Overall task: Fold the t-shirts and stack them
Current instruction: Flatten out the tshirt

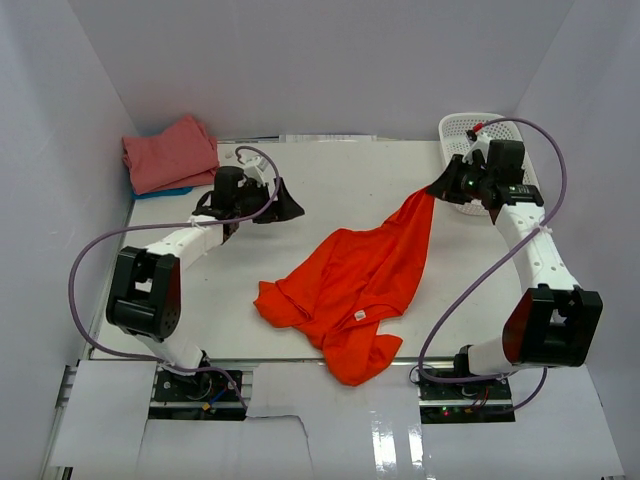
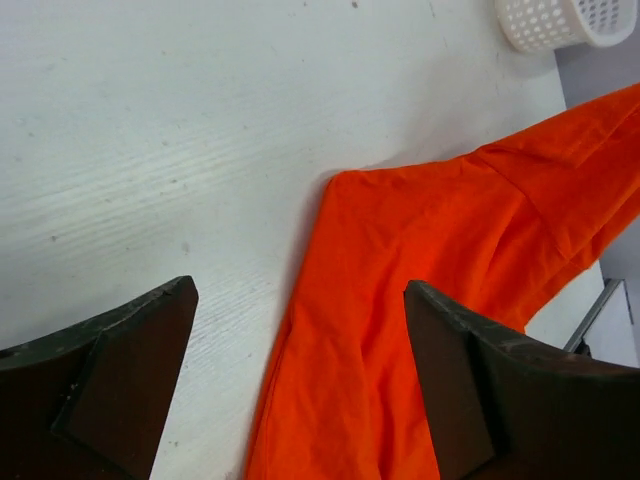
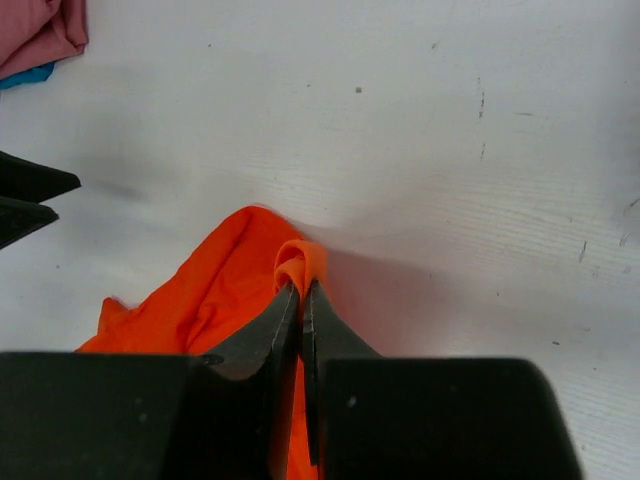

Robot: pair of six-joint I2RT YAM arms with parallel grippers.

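The large orange-red t-shirt (image 1: 350, 285) lies crumpled across the middle of the table, one end stretched up toward the back right. My right gripper (image 1: 436, 190) is shut on that end; in the right wrist view a small loop of orange cloth (image 3: 300, 262) sticks out past the closed tips (image 3: 302, 295). My left gripper (image 1: 287, 206) hangs open left of the shirt, holding nothing. In its wrist view the orange cloth (image 2: 400, 300) lies on the table beneath the wide gap (image 2: 300, 380). The salmon-pink t-shirt (image 1: 170, 153) sits folded at the back left on the blue one (image 1: 165, 191).
A white mesh basket (image 1: 470, 140) stands at the back right corner, just behind my right gripper; its rim also shows in the left wrist view (image 2: 560, 22). White walls close in the table on three sides.
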